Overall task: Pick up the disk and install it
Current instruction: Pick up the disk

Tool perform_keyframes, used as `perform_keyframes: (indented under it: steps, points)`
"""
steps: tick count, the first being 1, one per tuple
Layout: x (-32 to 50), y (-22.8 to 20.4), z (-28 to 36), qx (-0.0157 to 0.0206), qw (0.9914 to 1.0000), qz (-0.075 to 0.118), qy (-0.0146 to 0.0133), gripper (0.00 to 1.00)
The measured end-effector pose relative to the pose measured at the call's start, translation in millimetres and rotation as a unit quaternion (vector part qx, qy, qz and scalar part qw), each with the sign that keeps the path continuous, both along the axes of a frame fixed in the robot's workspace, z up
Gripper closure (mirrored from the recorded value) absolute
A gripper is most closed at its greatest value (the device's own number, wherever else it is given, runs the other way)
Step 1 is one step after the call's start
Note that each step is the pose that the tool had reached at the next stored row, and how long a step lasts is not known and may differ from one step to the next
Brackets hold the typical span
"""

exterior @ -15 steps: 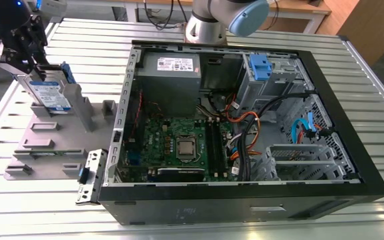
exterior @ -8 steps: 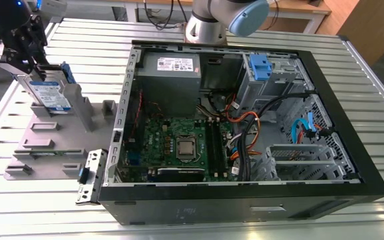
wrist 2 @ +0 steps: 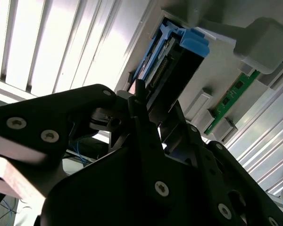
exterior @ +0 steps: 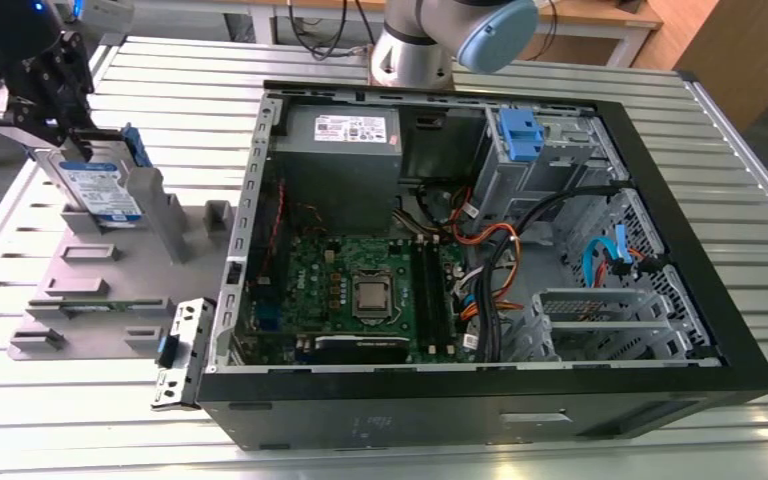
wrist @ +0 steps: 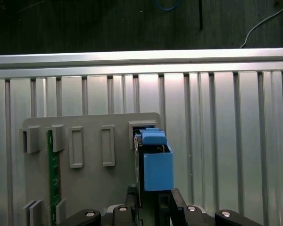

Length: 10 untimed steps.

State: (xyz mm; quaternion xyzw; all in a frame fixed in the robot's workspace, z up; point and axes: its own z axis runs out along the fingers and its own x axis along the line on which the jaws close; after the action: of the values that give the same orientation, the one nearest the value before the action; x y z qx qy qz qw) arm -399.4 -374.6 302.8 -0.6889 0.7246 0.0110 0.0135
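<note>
Counter [exterior: 91, 440]: slatted metal. It carries the open computer case and, toward the exterior view's left, a grey holder block. The two stand just beside each other.

Computer case [exterior: 491, 420]: lies on its side with the panel off, so you see the board, cables and power-supply box [exterior: 344, 135]. No silver drive sits inside it, so I judge the install half of the task not yet done.

Holder block [exterior: 91, 300]: a slotted grey fixture. A green memory stick [wrist: 52, 174] stands in one slot, well apart from the disk's slot.

Drive bay [exterior: 544, 160]: at the far corner of the case, with a bare blue bracket [exterior: 520, 135] at its mouth. You have no drive there.

Disk [exterior: 101, 195]: stands on edge over its slot in the holder block, label facing the exterior camera, blue rail showing in both wrist views [wrist: 158, 169] [wrist 2: 179, 61]. Its lower end is at the slot. I cannot tell whether it has cleared it.

Pincer [exterior: 40, 100]: at the disk's upper end. In the first wrist view [wrist: 154, 202] the jaws stand one on each face of the disk and look pressed against it, so I log it as clamped on the disk.

Progress: grasp made, by my reading. Lift-out, carry and seating in the case remain.
</note>
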Motion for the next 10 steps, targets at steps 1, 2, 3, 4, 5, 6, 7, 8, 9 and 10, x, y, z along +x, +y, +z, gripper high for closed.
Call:
perform_keyframes:
  steps: [1, 2, 3, 4, 5, 6, 7, 8, 9, 10]
  points:
    - [0.0, 0.0, 0.0, 0.0, 1.0, 0.0, 0.0, 0.6]
    - [0.0, 0.0, 0.0, 0.0, 1.0, 0.0, 0.0, 0.65]
    - [0.0, 0.0, 0.0, 0.0, 1.0, 0.0, 0.0, 0.65]
    - [0.0, 0.0, 0.0, 0.0, 1.0, 0.001, 0.0, 0.65]
    - [0.0, 0.0, 0.0, 0.0, 1.0, 0.001, 0.0, 0.65]
    - [0.0, 0.0, 0.0, 0.0, 1.0, 0.001, 0.0, 0.65]
    - [0.0, 0.0, 0.0, 0.0, 1.0, 0.001, 0.0, 0.65]
    - [0.0, 0.0, 0.0, 0.0, 1.0, 0.001, 0.0, 0.65]
    - [0.0, 0.0, 0.0, 0.0, 1.0, 0.002, 0.0, 0.65]
    - [0.0, 0.0, 0.0, 0.0, 1.0, 0.002, 0.0, 0.65]
